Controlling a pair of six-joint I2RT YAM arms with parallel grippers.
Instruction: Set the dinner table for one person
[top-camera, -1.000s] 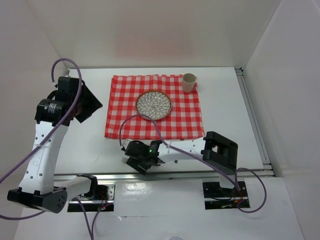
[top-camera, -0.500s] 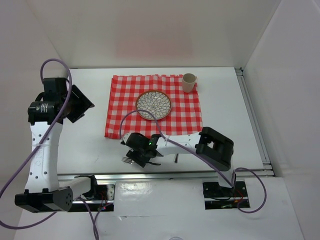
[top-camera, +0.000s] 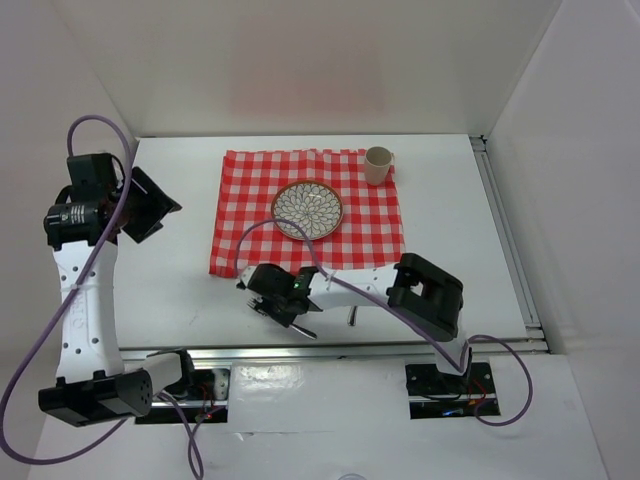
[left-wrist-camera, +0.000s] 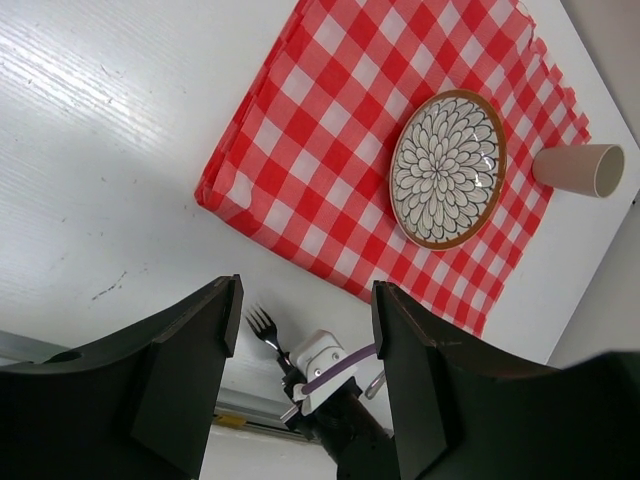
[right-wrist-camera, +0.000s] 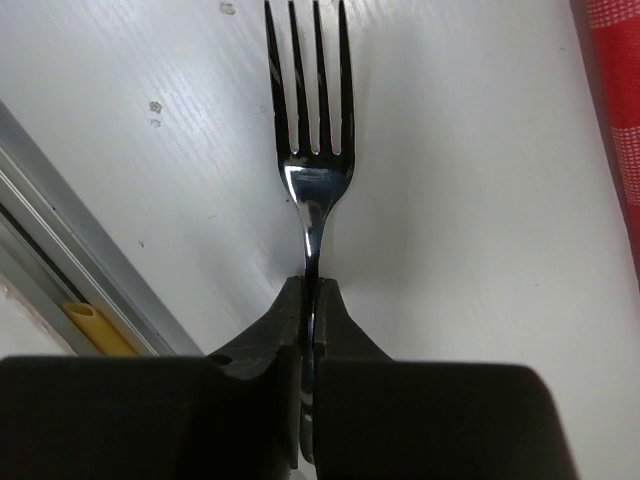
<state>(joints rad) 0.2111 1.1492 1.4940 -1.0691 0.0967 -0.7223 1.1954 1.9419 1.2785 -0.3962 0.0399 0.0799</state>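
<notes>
A silver fork (right-wrist-camera: 312, 150) lies on the white dinner table (top-camera: 170, 290) near its front edge, tines pointing away from my right wrist. My right gripper (right-wrist-camera: 311, 290) is shut on the fork's neck, just in front of the red-and-white checked cloth (top-camera: 240, 220). The left wrist view shows the fork (left-wrist-camera: 262, 327) sticking out of the right gripper (left-wrist-camera: 283, 357). A patterned plate (top-camera: 307, 210) sits on the cloth, and a beige cup (top-camera: 378, 164) stands at the cloth's far right corner. My left gripper (top-camera: 150, 205) hangs open and empty high over the table's left side.
Another silver utensil (top-camera: 352, 316) lies on the table just right of the right gripper, partly under the right arm. A metal rail (top-camera: 330, 345) runs along the table's front edge. White walls enclose the back and both sides.
My right gripper has shut on the fork's neck and shifted slightly toward the cloth. The left arm has swung further left.
</notes>
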